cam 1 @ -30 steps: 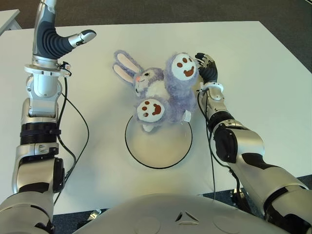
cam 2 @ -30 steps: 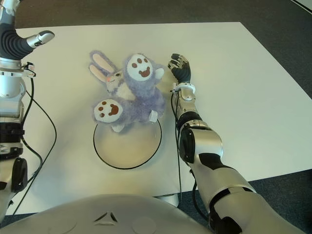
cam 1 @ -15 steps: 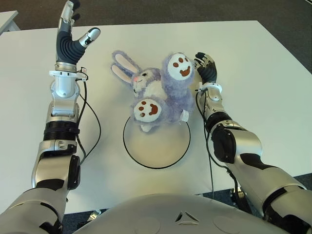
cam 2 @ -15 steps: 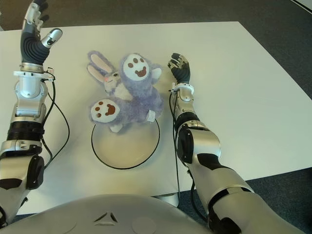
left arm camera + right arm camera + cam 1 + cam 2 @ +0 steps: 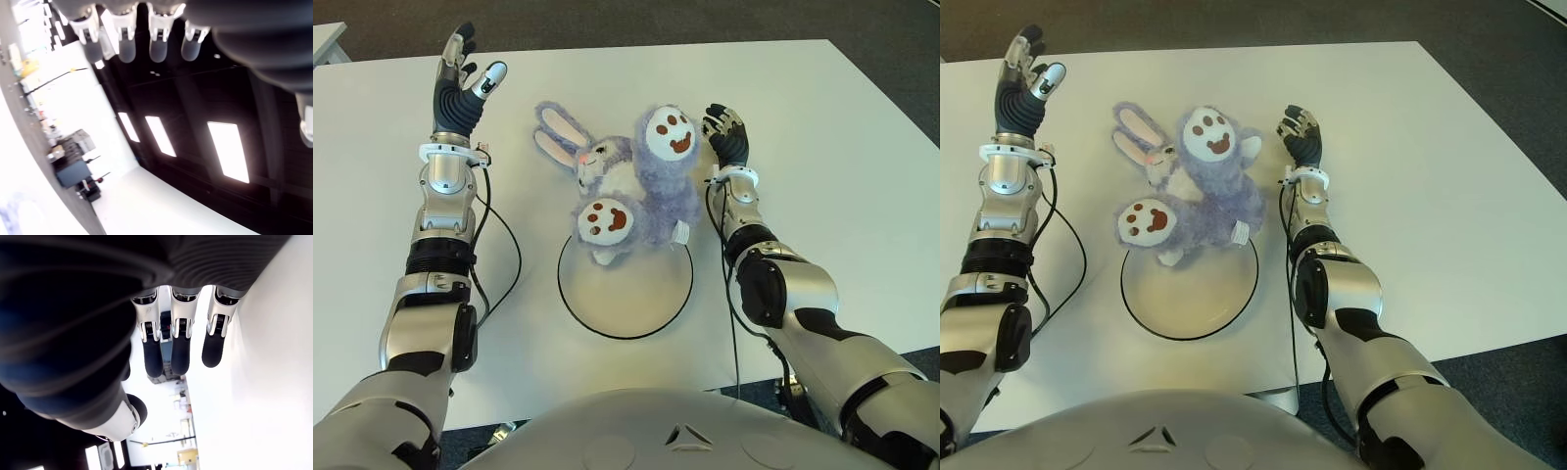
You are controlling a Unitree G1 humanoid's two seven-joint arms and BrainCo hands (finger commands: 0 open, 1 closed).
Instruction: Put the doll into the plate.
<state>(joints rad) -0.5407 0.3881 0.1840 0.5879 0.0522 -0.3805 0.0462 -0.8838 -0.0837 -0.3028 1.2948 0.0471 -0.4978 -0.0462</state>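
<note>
Purple doll (image 5: 631,191) hides plate (image 5: 625,325) far rim

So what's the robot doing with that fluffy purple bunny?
It is meant to put the bunny doll into the plate. For now the doll lies on the table, only partly over the plate's far rim. The left hand and right hand are open, one on each side, holding nothing.
</note>
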